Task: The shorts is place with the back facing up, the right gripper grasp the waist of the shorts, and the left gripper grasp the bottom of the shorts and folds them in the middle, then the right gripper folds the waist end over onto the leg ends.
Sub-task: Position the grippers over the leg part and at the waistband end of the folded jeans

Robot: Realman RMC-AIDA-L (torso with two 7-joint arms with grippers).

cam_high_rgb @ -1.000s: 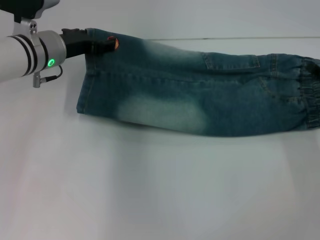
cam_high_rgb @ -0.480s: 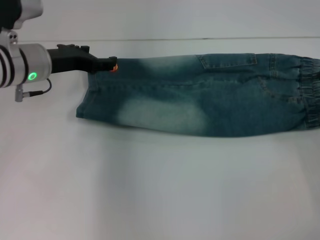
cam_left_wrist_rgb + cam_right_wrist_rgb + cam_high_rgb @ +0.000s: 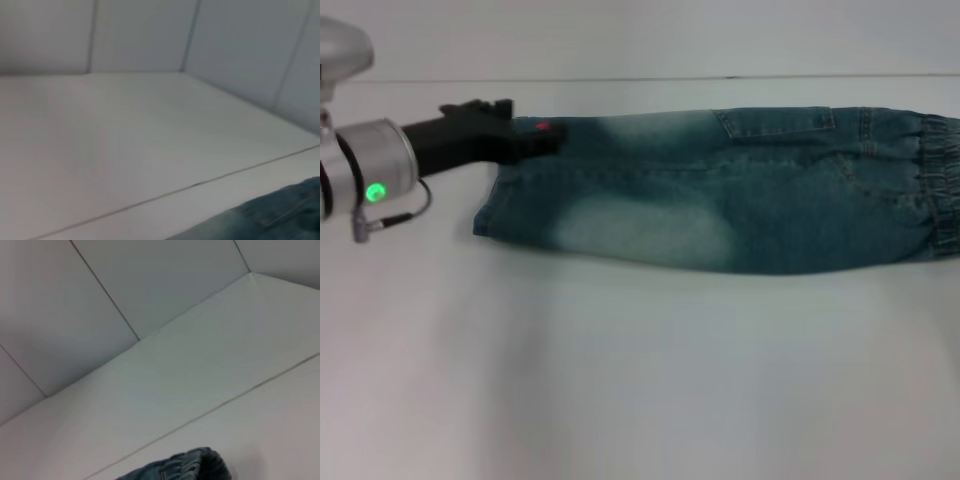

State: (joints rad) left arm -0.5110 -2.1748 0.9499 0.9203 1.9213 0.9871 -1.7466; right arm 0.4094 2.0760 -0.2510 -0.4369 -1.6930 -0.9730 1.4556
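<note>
Head view: shorts (image 3: 720, 190) lie folded lengthwise on the white table (image 3: 620, 380), waist (image 3: 942, 185) at the robot's right. Left gripper (image 3: 535, 140) sits at the far hem corner; finger state cannot be told. No legible writing. Left wrist: denim edge (image 3: 270, 215). Right wrist: ruffled waist (image 3: 190, 467).

Head view down on shorts (image 3: 720, 190), both wrist views low, denim-edged.

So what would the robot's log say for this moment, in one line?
shorts: folded lengthwise on table | left gripper: at far corner of leg ends | right gripper: out of view
</note>
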